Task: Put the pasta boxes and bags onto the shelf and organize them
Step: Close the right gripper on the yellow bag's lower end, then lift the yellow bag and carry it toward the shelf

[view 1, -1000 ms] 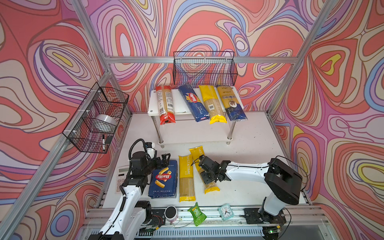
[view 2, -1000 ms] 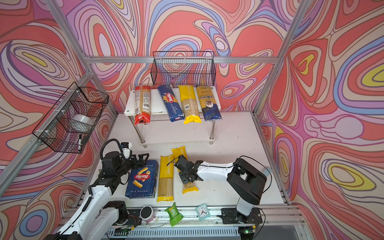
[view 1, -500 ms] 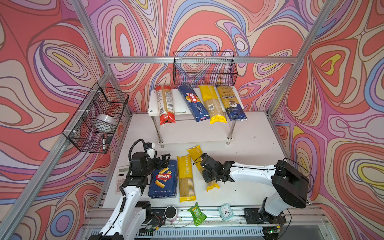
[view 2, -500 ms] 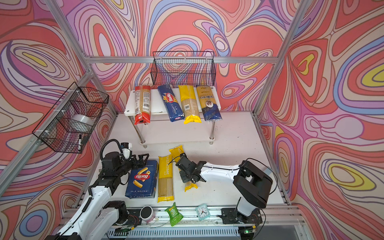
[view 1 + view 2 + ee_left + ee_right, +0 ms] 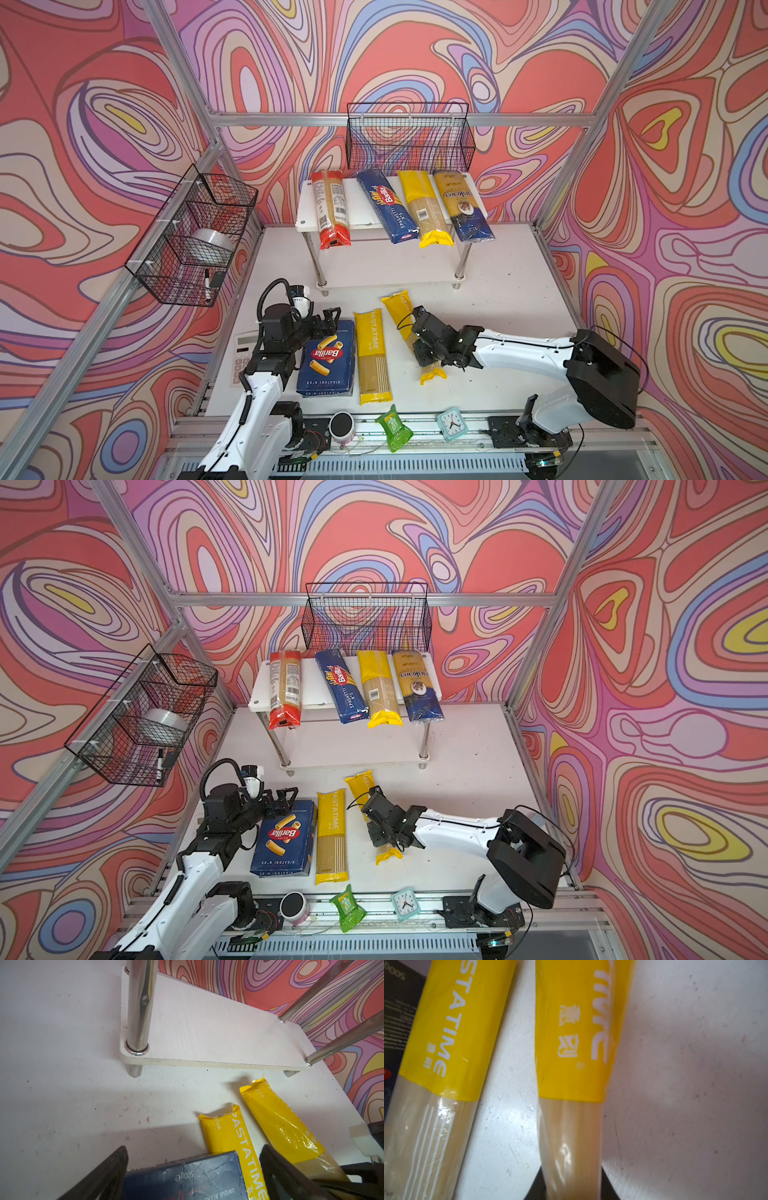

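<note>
My right gripper (image 5: 424, 355) (image 5: 572, 1185) is shut on a yellow bag (image 5: 400, 308) (image 5: 571, 1043), gripping its clear middle part. That bag lies slanted on the table in front of the shelf (image 5: 358, 200). A second yellow bag (image 5: 372, 353) lies beside the wide blue rigatoni box (image 5: 326, 358). My left gripper (image 5: 329, 321) (image 5: 193, 1152) is open, hovering over the box's far end (image 5: 187, 1176). The shelf's top tier holds a red bag (image 5: 330, 208), the narrow blue spaghetti box (image 5: 386, 203), a yellow bag (image 5: 424, 208) and a gold and dark blue bag (image 5: 462, 204). Its lower tier (image 5: 386, 270) is bare.
Black wire baskets hang on the back wall (image 5: 409, 137) and the left wall (image 5: 191, 237). Along the front rail sit a round speaker (image 5: 341, 424), a green packet (image 5: 392, 428) and a small clock (image 5: 451, 423). A calculator (image 5: 241, 357) lies left of my left arm.
My right gripper's jaws have closed on the slanted yellow bag. The left arm has stayed in place.
</note>
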Controlling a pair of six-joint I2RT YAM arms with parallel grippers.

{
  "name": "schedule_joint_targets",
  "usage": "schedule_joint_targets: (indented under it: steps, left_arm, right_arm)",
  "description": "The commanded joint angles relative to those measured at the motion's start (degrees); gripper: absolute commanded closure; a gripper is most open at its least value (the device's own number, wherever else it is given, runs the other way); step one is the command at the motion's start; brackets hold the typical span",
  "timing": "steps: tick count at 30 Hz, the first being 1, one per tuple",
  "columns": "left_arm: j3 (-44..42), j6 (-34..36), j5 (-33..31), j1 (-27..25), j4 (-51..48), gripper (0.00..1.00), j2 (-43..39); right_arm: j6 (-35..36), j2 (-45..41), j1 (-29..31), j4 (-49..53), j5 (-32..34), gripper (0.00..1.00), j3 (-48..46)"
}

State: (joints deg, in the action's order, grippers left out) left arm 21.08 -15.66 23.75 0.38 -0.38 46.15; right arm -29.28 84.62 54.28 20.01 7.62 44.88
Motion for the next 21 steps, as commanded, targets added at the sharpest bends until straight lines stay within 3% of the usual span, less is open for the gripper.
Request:
schedule_joint_targets:
  steps: [1, 16, 21]
  left_arm:
    - [-0.6, 0.1, -0.2, 0.1, 0.5, 0.00, -0.7]
    - [-0.7, 0.1, 0.0, 0.1, 0.5, 0.00, -0.9]
    - [-0.8, 0.2, 0.0, 0.1, 0.4, 0.00, -1.0]
  right_arm:
    - [-0.2, -4.7, -0.7, -7.6, 1.3, 1.00, 0.1]
    - [-1.5, -11.8, -2.7, -1.0, 4.1, 1.00, 0.6]
    - [-0.9, -9.6, -5.2, 1.5, 4.3, 1.00, 3.8]
